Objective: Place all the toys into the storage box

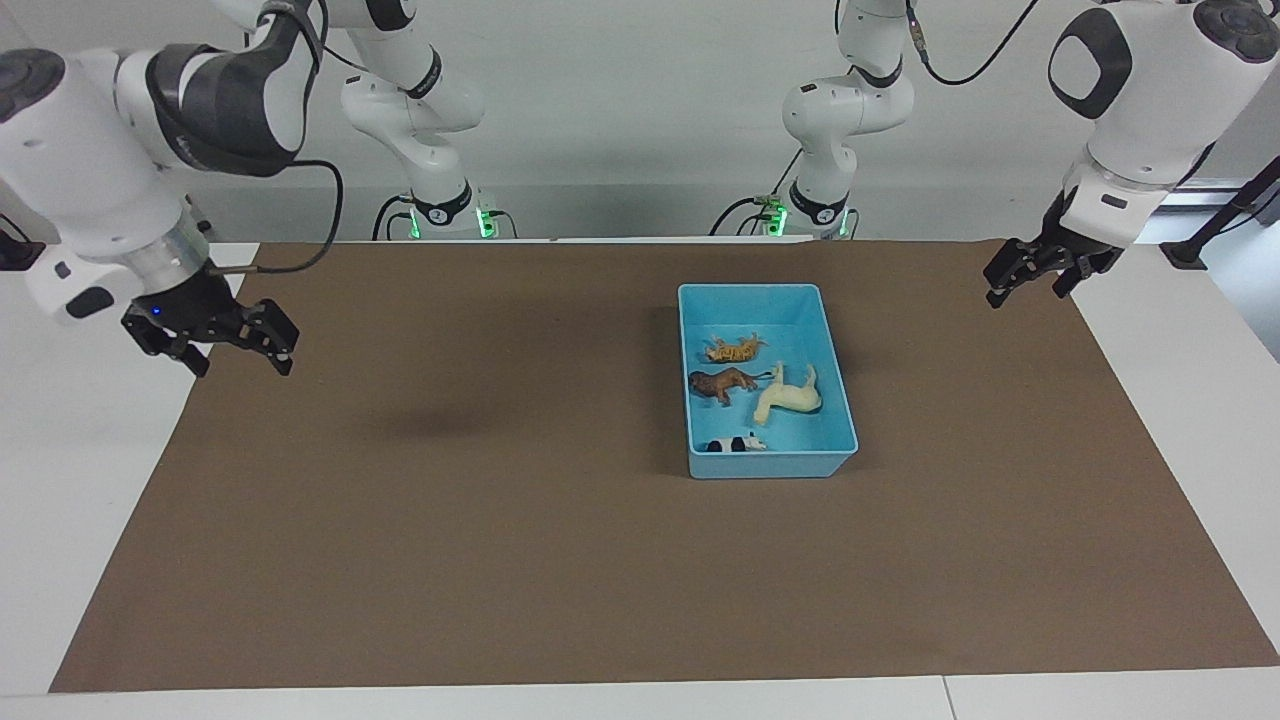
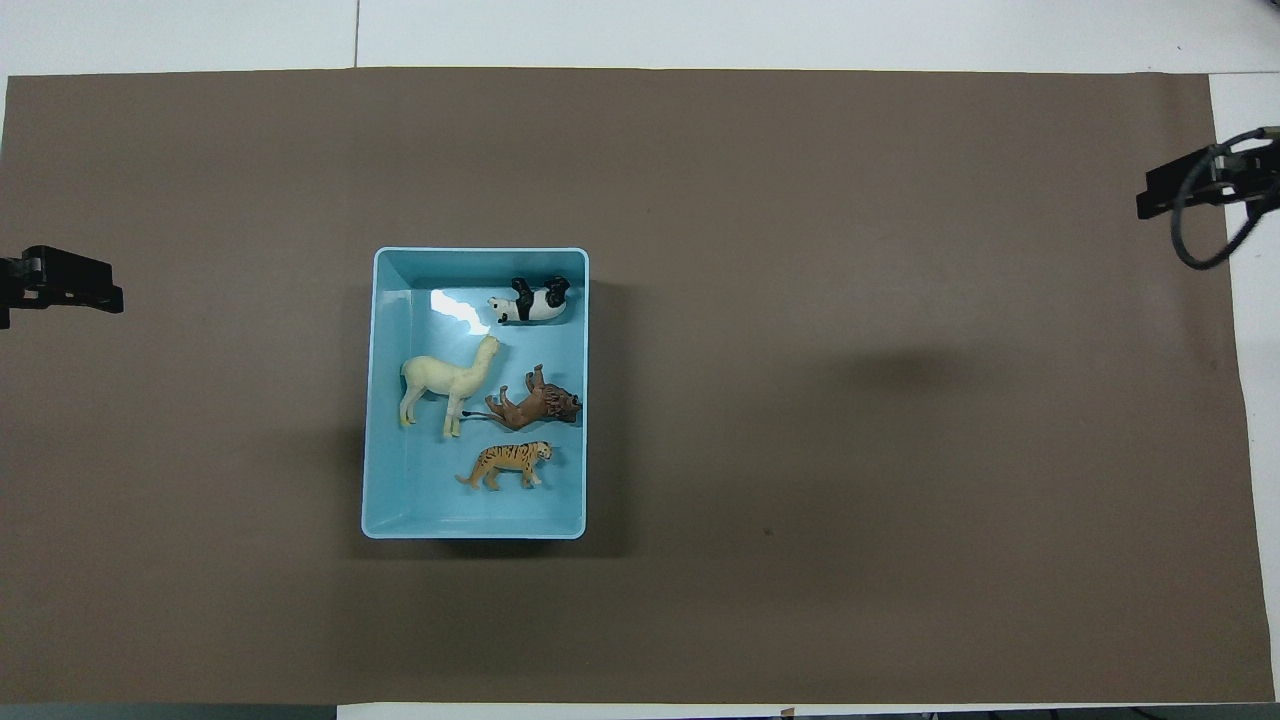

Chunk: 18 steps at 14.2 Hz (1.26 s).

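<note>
brown mat [image 1: 500,520] [image 2: 850,450] covering most of a white table [image 1: 90,450] [image 2: 700,30]

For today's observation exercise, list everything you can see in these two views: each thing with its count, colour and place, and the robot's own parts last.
Storage box: one, light blue, on the brown mat, toward the left arm's end of the table.
Tiger: one, orange striped, lying in the box, nearest the robots.
Lion: one, brown, lying in the box beside the llama.
Llama: one, cream-white, lying in the box.
Panda: one, black-and-white, in the box, farthest from the robots.
Mat: one, brown, covering the white table.
Left gripper: one, black, raised over the mat's edge at its own end, waiting.
Right gripper: one, black, raised over the mat's edge at its own end.
</note>
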Tool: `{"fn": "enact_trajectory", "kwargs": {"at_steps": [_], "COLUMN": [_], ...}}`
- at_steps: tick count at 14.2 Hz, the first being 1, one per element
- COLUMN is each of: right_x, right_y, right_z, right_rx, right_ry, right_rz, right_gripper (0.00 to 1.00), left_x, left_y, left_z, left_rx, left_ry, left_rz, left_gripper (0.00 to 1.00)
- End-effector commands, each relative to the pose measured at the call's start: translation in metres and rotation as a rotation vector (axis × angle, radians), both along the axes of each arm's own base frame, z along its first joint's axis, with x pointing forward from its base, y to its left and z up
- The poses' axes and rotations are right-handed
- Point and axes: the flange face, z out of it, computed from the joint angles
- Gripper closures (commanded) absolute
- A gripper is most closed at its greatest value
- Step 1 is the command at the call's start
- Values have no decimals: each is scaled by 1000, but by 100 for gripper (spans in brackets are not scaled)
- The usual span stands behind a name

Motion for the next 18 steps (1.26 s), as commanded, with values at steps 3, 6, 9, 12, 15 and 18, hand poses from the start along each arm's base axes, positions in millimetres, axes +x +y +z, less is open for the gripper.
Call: {"fn": "enact_trajectory", "kwargs": {"at_steps": [3, 6, 9, 12, 15, 18], "right_x": [-82, -75, -71, -72, -82, -83], "right_y": [-10, -16, -13, -16, -13, -16], "right_z": [22, 28, 21, 22, 24, 24], "right_rx": [9, -1, -12, -14, -10, -44], "right_ry": [46, -2, 13, 24, 115, 124], "right_rz": [11, 3, 9, 3, 14, 32], "right_gripper": [0, 0, 0, 0, 0, 0], "left_x": [-3, -4, -4, 1, 0, -5], "left_y": [2, 2, 8, -2, -15, -34], "left_z": [3, 1, 0, 13, 18, 20], "left_rx": [-11, -2, -2, 0, -2, 7], "left_ry": [23, 25, 29, 26, 26, 47], "left_rz": [16, 14, 25, 9, -3, -39], "left_gripper": [0, 0, 0, 0, 0, 0]}}
